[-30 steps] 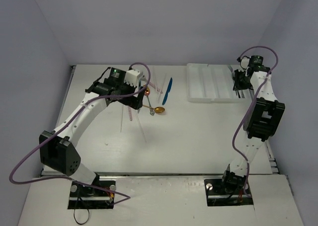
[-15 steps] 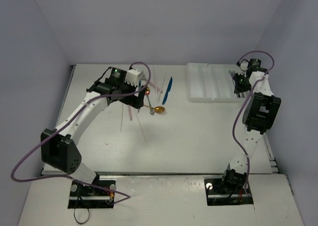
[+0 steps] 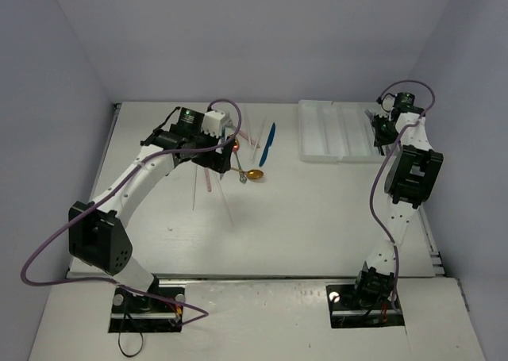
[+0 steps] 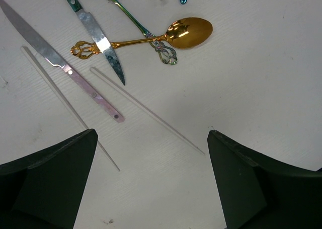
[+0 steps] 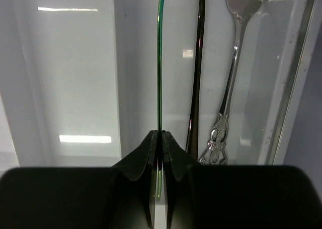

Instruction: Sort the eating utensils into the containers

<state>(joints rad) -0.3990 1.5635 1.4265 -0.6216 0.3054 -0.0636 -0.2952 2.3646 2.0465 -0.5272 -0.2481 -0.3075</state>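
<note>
**Right jaws clamped on teal utensil at tray's right end**

The right jaws were pressed together on a thin teal utensil [image 5: 159,63], seen edge-on, over the compartment at the right end of the white tray [image 3: 337,143]. A dark slim utensil [image 5: 198,63] and a silver fork [image 5: 232,73] lay in that same compartment, close beside it. Whether the teal piece touched the tray floor could not be told.

Well left of the tray, the left jaws hung wide apart, holding nothing, above the worktop [image 3: 317,218]. Beneath them lay two pale sticks [image 4: 146,110], a pink-handled knife [image 4: 60,63] and a green-handled knife [image 4: 95,35] crossed by a gold spoon [image 4: 188,31]. A blue utensil [image 3: 268,145] lay nearer the tray.
</note>
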